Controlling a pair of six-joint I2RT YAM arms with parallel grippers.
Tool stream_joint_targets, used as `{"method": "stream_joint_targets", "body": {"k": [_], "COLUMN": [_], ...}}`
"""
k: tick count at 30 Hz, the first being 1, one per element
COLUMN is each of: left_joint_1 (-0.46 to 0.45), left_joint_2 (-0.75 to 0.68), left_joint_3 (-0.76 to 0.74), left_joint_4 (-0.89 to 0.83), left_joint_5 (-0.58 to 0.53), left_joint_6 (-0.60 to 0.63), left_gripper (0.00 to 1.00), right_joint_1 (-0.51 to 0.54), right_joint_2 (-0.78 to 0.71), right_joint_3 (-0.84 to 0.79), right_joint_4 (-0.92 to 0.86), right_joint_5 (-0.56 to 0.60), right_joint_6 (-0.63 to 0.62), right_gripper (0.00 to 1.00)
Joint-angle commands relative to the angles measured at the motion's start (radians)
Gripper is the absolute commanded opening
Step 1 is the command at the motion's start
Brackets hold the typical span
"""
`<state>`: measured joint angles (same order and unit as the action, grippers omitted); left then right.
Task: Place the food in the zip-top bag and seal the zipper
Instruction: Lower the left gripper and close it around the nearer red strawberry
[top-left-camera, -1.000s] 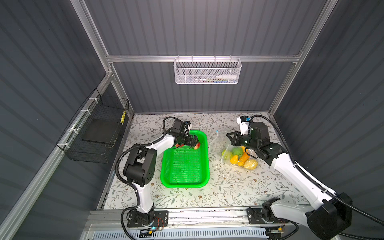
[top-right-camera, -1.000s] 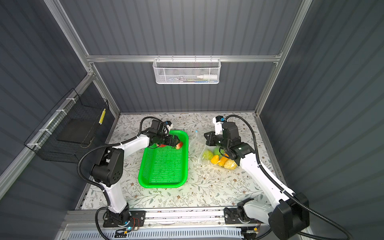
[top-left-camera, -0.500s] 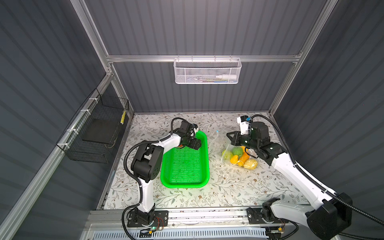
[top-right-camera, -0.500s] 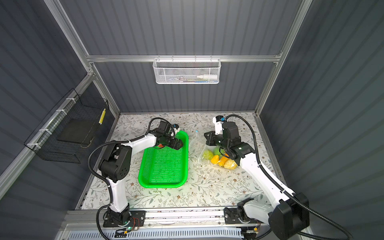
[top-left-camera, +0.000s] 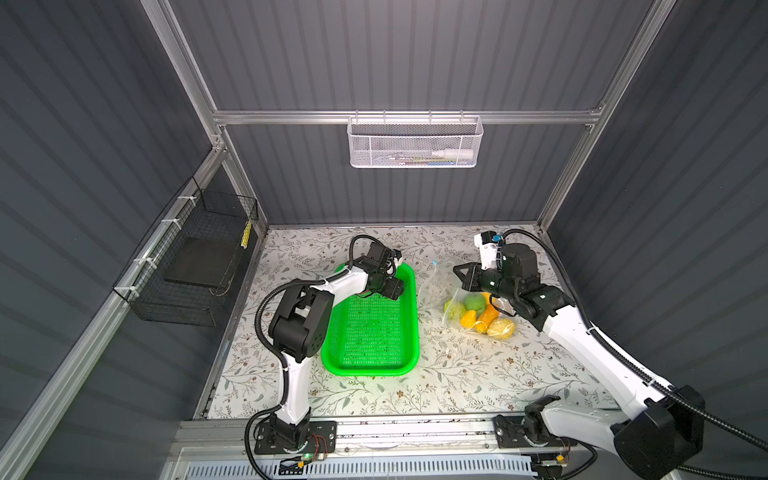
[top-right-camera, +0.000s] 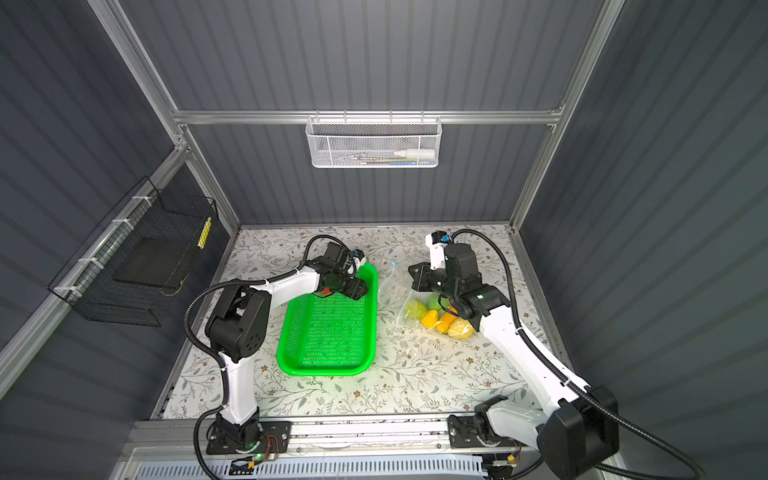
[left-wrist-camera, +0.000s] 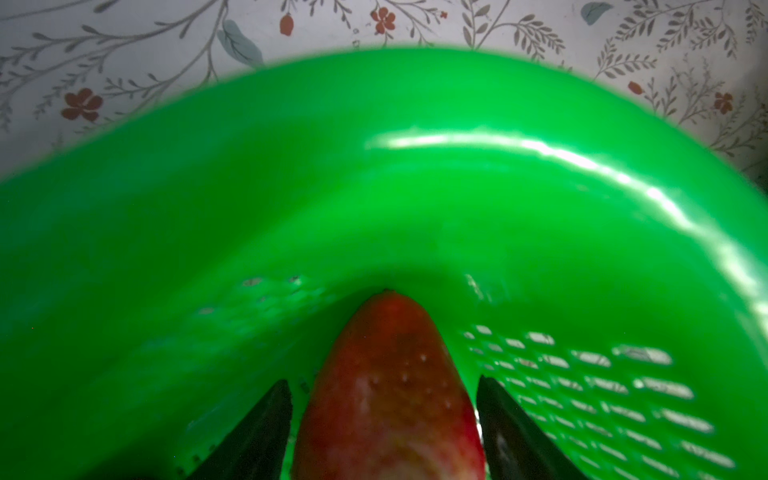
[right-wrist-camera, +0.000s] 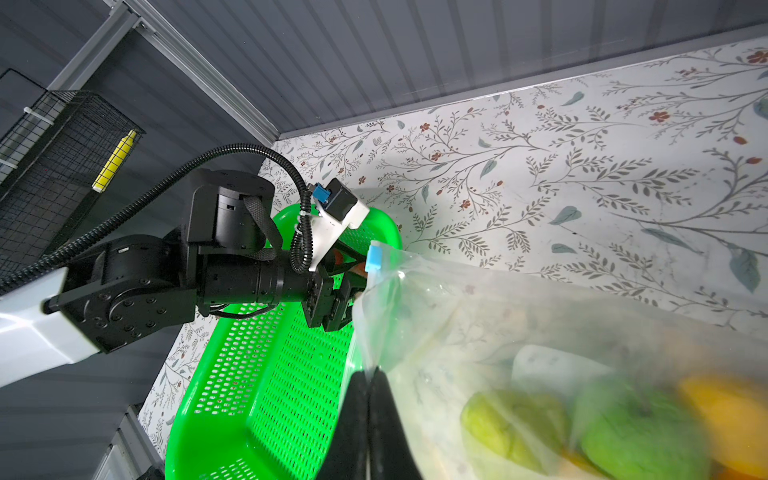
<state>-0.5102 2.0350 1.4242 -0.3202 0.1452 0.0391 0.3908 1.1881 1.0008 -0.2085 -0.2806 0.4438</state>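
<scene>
A red strawberry (left-wrist-camera: 390, 386) lies in the far right corner of the green basket (top-left-camera: 374, 368). My left gripper (left-wrist-camera: 383, 380) straddles it, open, with a thin gap at each finger. In both top views that gripper (top-left-camera: 397, 287) (top-right-camera: 360, 287) hides the berry. The clear zip-top bag (top-left-camera: 434, 286) lies to the right of the basket. It holds green balls (top-left-camera: 473, 301), yellow-orange fruit (top-left-camera: 467, 319) and a pale yellow one (top-left-camera: 500, 328). My right gripper (right-wrist-camera: 370, 376) is shut on the bag's mouth edge and holds it up. The zipper's light-blue slider (right-wrist-camera: 374, 257) sits at the mouth's far end.
A white mesh basket (top-left-camera: 415, 143) hangs on the back wall and a black wire basket (top-left-camera: 195, 257) on the left wall. Another red item lies in the green basket's far end, left of the strawberry; the rest of the perforated floor (top-right-camera: 328, 332) is bare. Floral tabletop (top-left-camera: 457, 374) surrounds both.
My left gripper has slid along the basket's far end to its right corner and its jaws have narrowed around the strawberry. The right arm and the bag have stayed put.
</scene>
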Motion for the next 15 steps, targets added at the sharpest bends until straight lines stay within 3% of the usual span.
{"method": "stream_joint_targets", "body": {"k": [1, 10, 15], "left_joint_1": [-0.007, -0.020, -0.020], "left_joint_2": [0.022, 0.037, 0.038], "left_joint_3": [0.018, 0.024, 0.024], "left_joint_4": [-0.028, -0.042, -0.040], "left_joint_5": [-0.041, -0.082, -0.075], "left_joint_6": [0.025, 0.035, 0.036], "left_gripper": [0.73, 0.76, 0.66], "right_joint_1": [0.005, 0.005, 0.005], "right_joint_2": [-0.013, -0.012, -0.012], "right_joint_3": [0.022, 0.022, 0.022], "right_joint_4": [-0.010, -0.008, -0.008], "right_joint_5": [0.009, 0.011, 0.011], "right_joint_6": [-0.013, -0.011, -0.011], "right_gripper": [0.00, 0.00, 0.00]}}
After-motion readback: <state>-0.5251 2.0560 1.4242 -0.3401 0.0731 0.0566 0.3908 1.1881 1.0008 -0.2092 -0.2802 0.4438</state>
